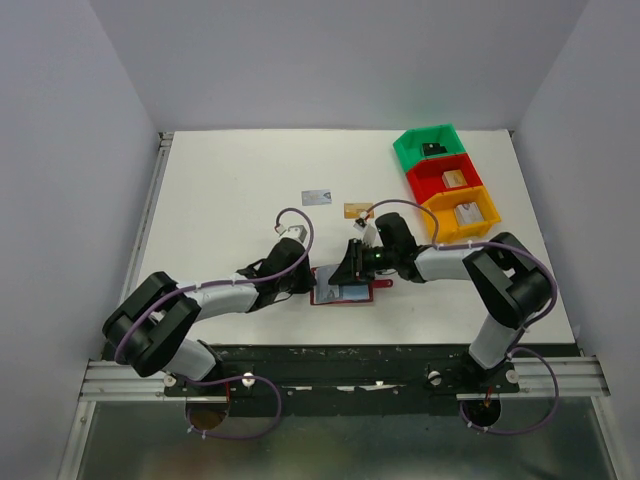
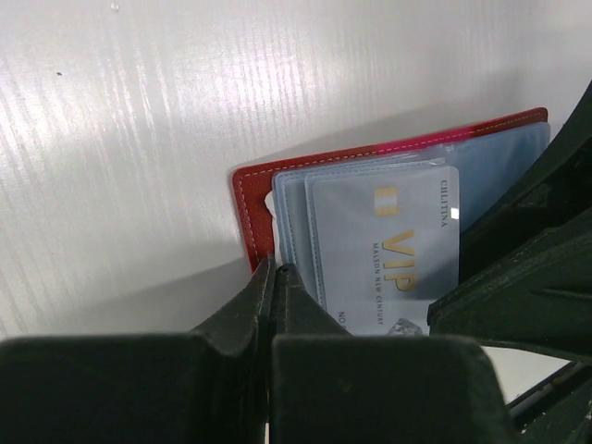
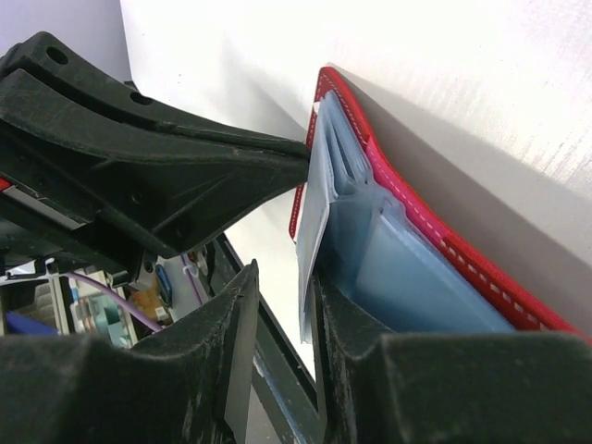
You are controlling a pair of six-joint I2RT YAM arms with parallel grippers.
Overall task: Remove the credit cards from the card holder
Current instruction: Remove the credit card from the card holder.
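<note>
The card holder (image 1: 345,293) lies open on the white table (image 1: 230,200) with its clear sleeves up, and a silver-grey VIP card (image 2: 384,245) sits in the top sleeve. The left gripper (image 2: 275,270), its fingers pressed together, bears on the holder's left red border. The right gripper (image 3: 282,296) comes in from the holder's right with its jaws apart, and the edge of one sleeve leaf (image 3: 313,240) stands between them. Beyond the holder's far edge a silver-grey card (image 1: 316,197) and a gold-tan card (image 1: 355,210) lie flat, slightly apart, and further off to the holder's far right stand a green bin (image 1: 432,148), a red bin (image 1: 445,178) and an orange bin (image 1: 465,210) in a row.
</note>
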